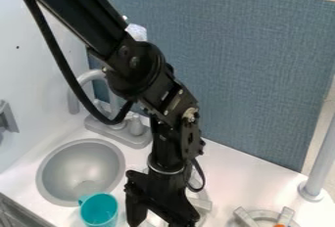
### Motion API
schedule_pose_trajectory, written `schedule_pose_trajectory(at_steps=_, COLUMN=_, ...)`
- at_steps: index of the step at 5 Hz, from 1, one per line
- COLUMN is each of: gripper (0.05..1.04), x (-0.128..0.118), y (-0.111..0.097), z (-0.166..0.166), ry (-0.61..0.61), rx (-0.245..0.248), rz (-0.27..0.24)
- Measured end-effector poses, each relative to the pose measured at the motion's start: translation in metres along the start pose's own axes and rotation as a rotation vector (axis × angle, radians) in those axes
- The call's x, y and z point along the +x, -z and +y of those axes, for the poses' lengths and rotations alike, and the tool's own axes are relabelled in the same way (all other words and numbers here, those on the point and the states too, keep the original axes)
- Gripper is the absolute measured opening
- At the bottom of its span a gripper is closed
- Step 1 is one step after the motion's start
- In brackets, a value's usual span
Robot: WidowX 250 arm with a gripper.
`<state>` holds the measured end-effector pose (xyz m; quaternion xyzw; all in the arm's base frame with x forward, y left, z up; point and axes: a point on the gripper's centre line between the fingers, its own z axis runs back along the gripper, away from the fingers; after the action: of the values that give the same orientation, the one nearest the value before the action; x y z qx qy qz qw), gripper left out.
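Note:
My black gripper hangs at the bottom middle of the camera view, over the white counter right of the sink. Its two fingers stand apart, one to the left and one to the right, and their lower ends reach the bottom edge. A teal cup is just left of the gripper, by the sink's lower right rim, with its round mouth facing up. A gap separates the cup from the left finger. Pale grey parts show behind the gripper, too covered to identify.
The round grey sink lies at the left, with a grey faucet behind it. A grey burner with a bit of orange is at the bottom right. A grey post rises at the right edge. A blue panel stands behind the counter.

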<state>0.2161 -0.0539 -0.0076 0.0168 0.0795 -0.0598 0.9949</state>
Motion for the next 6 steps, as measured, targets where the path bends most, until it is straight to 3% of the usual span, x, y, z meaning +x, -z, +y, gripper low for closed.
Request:
schedule_pose_trajectory(at_steps=1, gripper=1.0, x=-0.002, y=0.005, z=0.0, ry=0.002, rx=0.003, rz=0.02)
schedule_pose_trajectory(at_steps=3, gripper=1.0, x=0.011, y=0.011, z=0.061, ry=-0.154, rx=0.029, rz=0.018)
schedule_pose_trajectory(at_steps=4, gripper=1.0, x=0.009, y=0.024, z=0.086, ry=-0.182, rx=0.077, rz=0.041)
schedule_pose_trajectory(at_steps=5, gripper=1.0, x=0.005, y=0.038, z=0.102, ry=-0.17, rx=0.104, rz=0.126)
schedule_pose_trajectory(at_steps=6, gripper=1.0, x=0.009, y=0.05, z=0.102, ry=-0.147, rx=0.091, rz=0.143)
